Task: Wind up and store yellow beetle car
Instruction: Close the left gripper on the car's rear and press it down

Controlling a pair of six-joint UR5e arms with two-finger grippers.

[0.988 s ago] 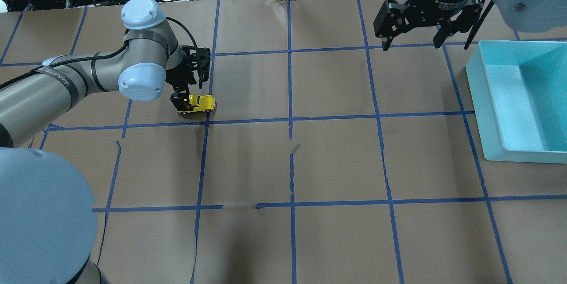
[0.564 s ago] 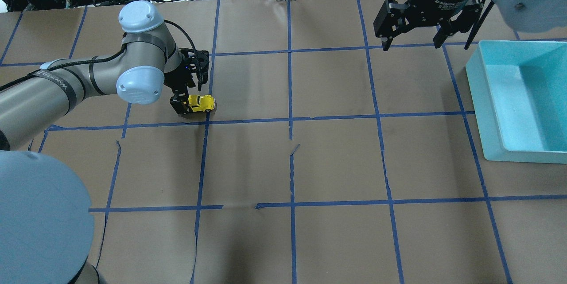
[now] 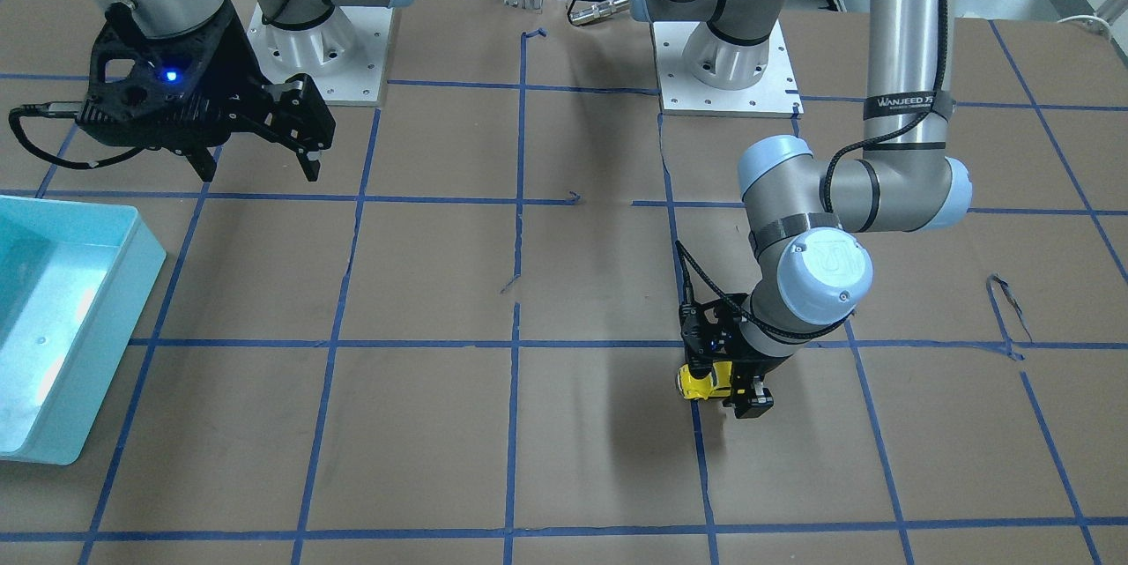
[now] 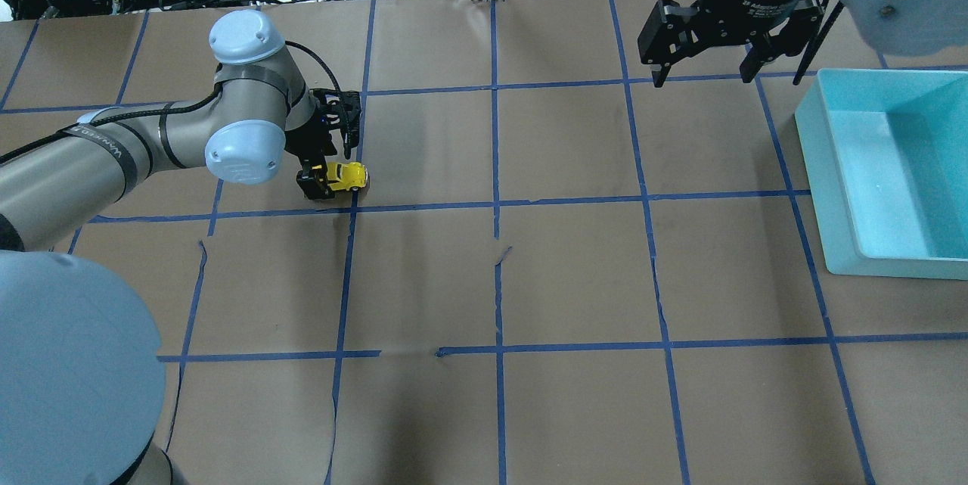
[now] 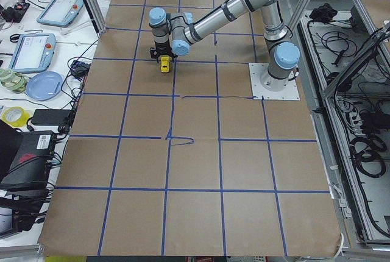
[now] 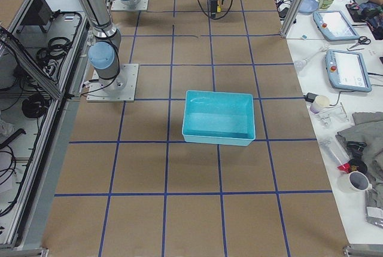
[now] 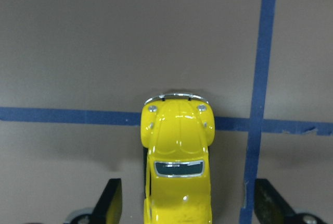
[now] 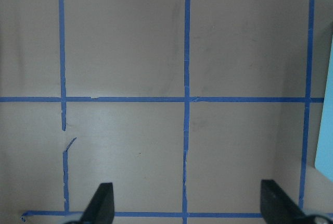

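Note:
The yellow beetle car (image 4: 349,176) stands on the brown paper just above a blue tape line, left of centre. It also shows in the front view (image 3: 703,382), the left side view (image 5: 164,65) and the left wrist view (image 7: 179,151). My left gripper (image 4: 333,166) is lowered over it, open, with one finger on each side of the car and a gap to both. In the left wrist view the fingertips (image 7: 111,200) stand well clear of the body. My right gripper (image 4: 703,78) is open and empty, raised at the far right.
A teal bin (image 4: 815,167) sits at the right edge of the table and looks empty; it also shows in the front view (image 3: 132,283) and the right side view (image 6: 218,140). Blue tape lines grid the paper. Cables and devices lie beyond the far edge.
My left arm has shifted slightly and its gripper has settled a little further around the car. The car has stayed in place. The right arm has not moved.

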